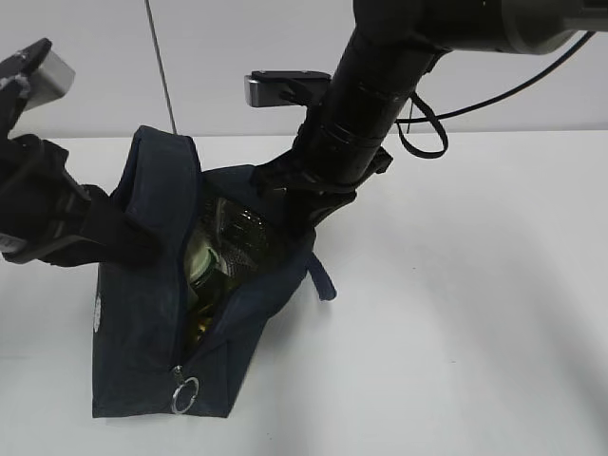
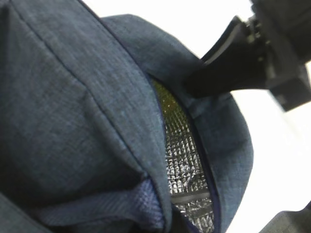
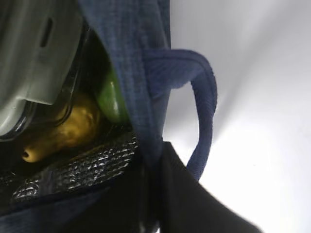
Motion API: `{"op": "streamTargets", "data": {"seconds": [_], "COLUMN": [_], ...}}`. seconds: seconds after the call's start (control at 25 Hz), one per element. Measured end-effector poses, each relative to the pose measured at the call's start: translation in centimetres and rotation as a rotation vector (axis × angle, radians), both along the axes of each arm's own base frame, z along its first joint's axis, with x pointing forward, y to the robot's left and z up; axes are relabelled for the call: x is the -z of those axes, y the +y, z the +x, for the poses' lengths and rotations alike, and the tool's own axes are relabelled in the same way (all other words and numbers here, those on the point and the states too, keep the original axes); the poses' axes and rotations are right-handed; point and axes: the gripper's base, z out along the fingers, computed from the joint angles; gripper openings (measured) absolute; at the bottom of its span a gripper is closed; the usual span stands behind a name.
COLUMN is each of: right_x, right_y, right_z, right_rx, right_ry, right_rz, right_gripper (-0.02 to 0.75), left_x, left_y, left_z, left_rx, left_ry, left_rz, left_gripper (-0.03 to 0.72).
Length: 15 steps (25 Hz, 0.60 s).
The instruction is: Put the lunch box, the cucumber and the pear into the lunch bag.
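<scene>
Bag (image 1: 142,313): you've got it standing open on the table (image 1: 475,285); ring pull (image 1: 184,393) low at the front
Left gripper (image 1: 142,249): closed, pinching the bag's left wall
Right gripper (image 1: 302,220): closed on the bag's right rim, beside the handle (image 3: 201,107)
Contents: box (image 3: 34,58), pear (image 3: 68,128), cucumber (image 3: 112,99) all inside

The lunch bag (image 1: 142,313) hides most of the cucumber (image 3: 111,99) and pear (image 3: 68,128); the lunch box (image 3: 34,58) is cropped at ten o'clock. Both claw tips are buried in fabric.
</scene>
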Motion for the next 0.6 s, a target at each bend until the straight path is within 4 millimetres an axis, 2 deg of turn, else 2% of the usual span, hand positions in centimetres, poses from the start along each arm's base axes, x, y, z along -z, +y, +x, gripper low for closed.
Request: {"op": "streamTargets", "data": {"seconds": [0.12, 0.44, 0.6], "right_x": [-1.5, -5.8, -5.8], "right_y": [-0.3, -2.5, -2.4], "right_z": [-0.4, -2.1, -2.8], "right_rx": [0.008, 0.0, -0.036], "right_ry": [-0.032, -0.074, -0.025], "right_rz": [0.004, -0.023, -0.009], "right_gripper": [0.008, 0.007, 0.006], "left_x": [0.2, -1.6, -1.2], "left_y": [-0.4, -1.8, -2.3], "left_z": [1.2, 5.2, 6.5], "left_rx": [0.0, 0.026, 0.037], "left_ry": [0.012, -0.012, 0.015], "left_rz": [0.001, -0.01, -0.008], "left_gripper": [0.001, 0.001, 0.001]}}
